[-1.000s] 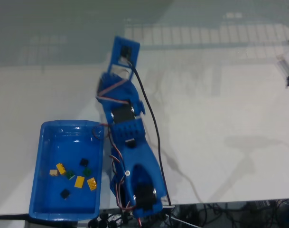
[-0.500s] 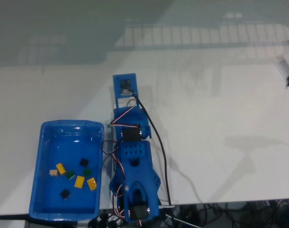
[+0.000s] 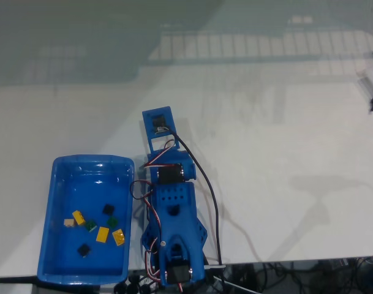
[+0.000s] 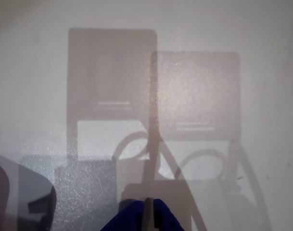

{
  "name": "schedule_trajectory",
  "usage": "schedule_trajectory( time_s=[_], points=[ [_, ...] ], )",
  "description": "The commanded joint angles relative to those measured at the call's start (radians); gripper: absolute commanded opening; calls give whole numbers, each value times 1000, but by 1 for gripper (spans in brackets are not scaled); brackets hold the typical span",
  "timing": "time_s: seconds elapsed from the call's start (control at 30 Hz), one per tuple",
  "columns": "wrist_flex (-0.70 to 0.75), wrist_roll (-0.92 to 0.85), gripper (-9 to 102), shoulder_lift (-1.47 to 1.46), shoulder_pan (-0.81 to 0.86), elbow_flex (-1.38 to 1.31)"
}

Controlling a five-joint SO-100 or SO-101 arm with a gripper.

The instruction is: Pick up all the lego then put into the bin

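The lego lies in the bin, none visible on the table, and the gripper looks clenched and empty (fingertips meeting), so parking the folded arm gently seems all that remains.

the arm has drawn back and folded beside the bin
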Motion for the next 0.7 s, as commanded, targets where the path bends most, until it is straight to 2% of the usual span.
schedule_trajectory(
  time_s=[0.0,0.67],
  points=[
    [8,-17,0,18,17,35],
    [21,-26,0,18,28,35]
  ],
)
